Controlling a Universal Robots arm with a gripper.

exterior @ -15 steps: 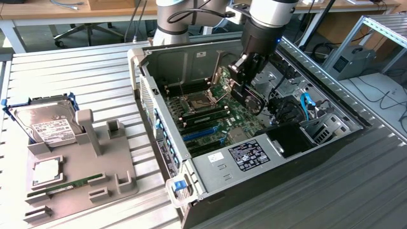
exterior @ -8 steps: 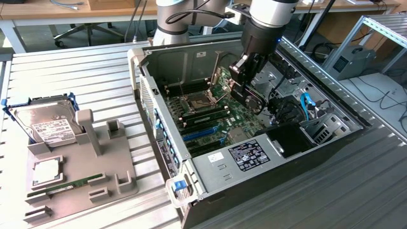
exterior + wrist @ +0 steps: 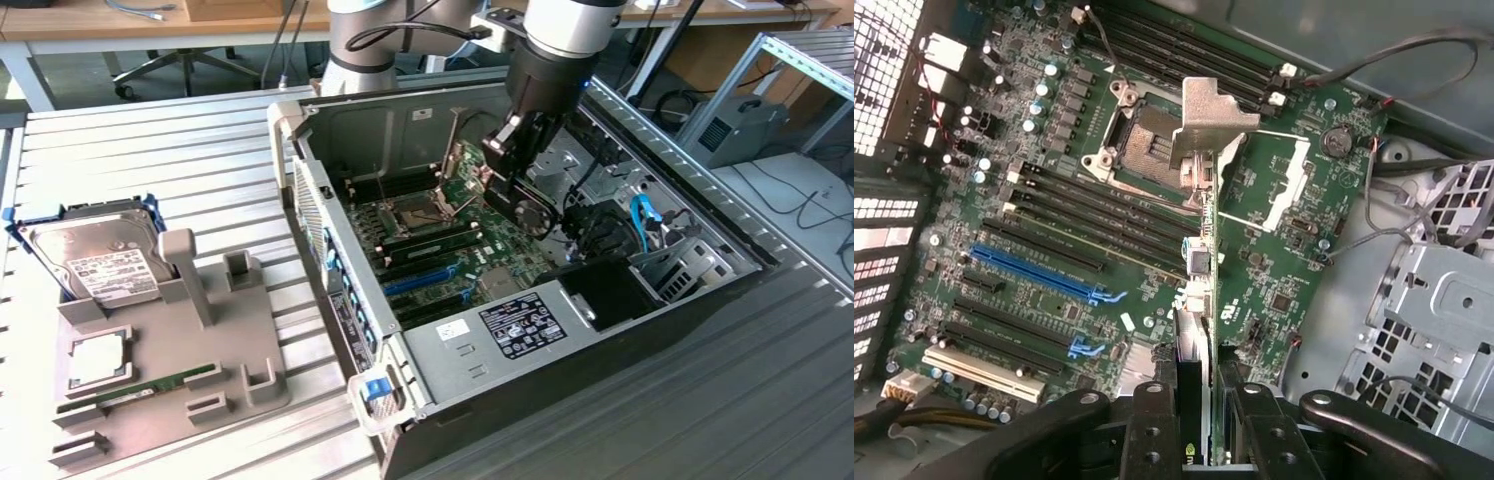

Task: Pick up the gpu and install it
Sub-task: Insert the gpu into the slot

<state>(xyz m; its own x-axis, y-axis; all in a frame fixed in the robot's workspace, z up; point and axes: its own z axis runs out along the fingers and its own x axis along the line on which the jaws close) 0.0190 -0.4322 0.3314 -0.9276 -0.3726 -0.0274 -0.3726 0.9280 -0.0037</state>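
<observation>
Currently the fingers (image 3: 1154, 432) are clamped on the gpu (image 3: 1198, 262), one on each flat face. The thin card is seen edge-on from the wrist, its silver bracket (image 3: 1212, 112) at the far end.

In the exterior view the arm comes down from 12 o'clock into the open computer case (image 3: 454, 345), which lies on its side on the ribbed tabletop (image 3: 160, 150). The card hangs inside the case over the green motherboard (image 3: 1284, 250), near the CPU socket (image 3: 1144, 150). I cannot tell whether its lower edge touches the board.

The long blue slot (image 3: 1034, 270) holds no card; in the exterior view it lies toward 7 o'clock of the card.

Well apart, at 9 o'clock of that view, a silver hard drive (image 3: 100, 260) with a white label rests by a grey fixture (image 3: 174, 340). A green memory stick (image 3: 147, 388) lies in the fixture at 8 o'clock.
</observation>
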